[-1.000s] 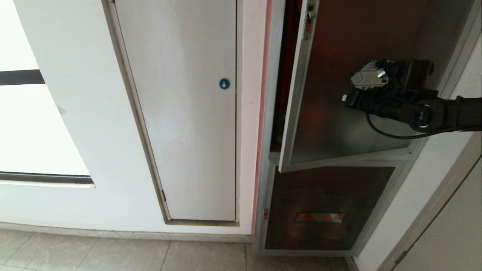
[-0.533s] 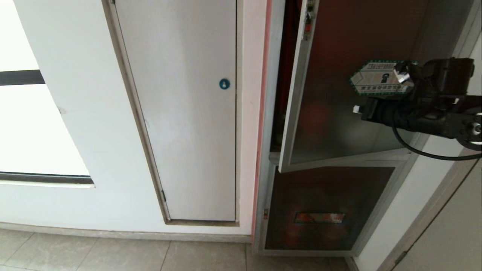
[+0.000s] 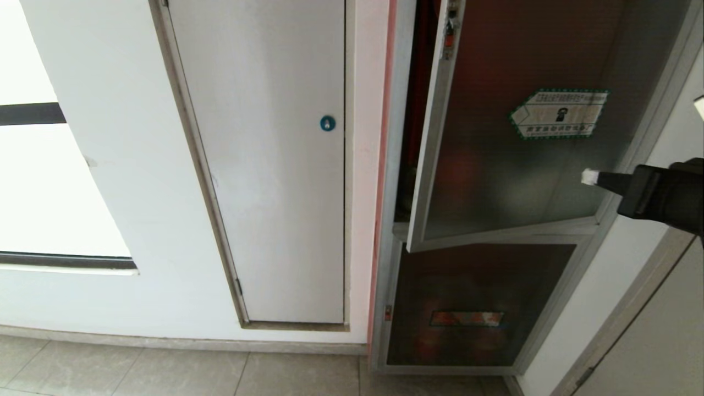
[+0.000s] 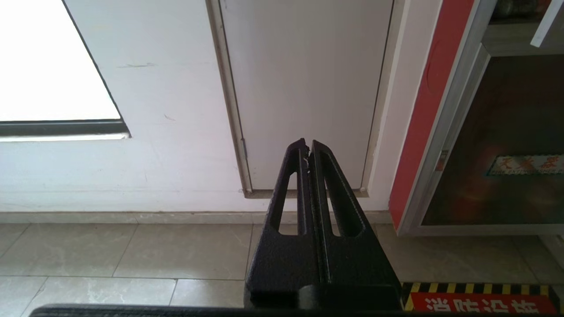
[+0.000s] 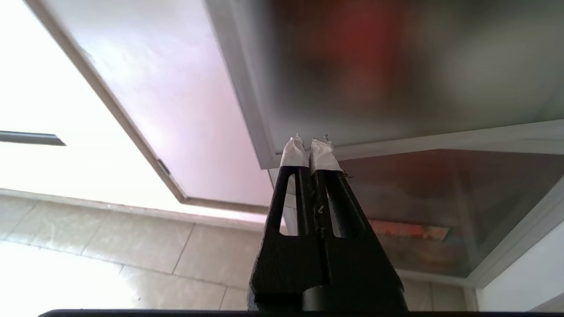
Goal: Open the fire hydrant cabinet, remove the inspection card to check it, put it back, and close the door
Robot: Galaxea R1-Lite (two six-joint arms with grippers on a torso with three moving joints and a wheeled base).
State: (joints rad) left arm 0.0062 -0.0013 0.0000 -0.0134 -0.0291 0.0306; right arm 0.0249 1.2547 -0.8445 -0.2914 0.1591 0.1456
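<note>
1 door ajar, long axis vertical | right gripper jaws clenched, empty

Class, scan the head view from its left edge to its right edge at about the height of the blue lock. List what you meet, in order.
Bright window → white-grey panel → blue round lock → red strip of the cabinet's edge → door, ajar → hexagonal sticker → right gripper, shut.

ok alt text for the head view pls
The fire hydrant cabinet's dark glass door stands slightly ajar, green-bordered sticker on its pane. The shut right gripper points at it from the right; a white-grey door with blue lock is left.
</note>
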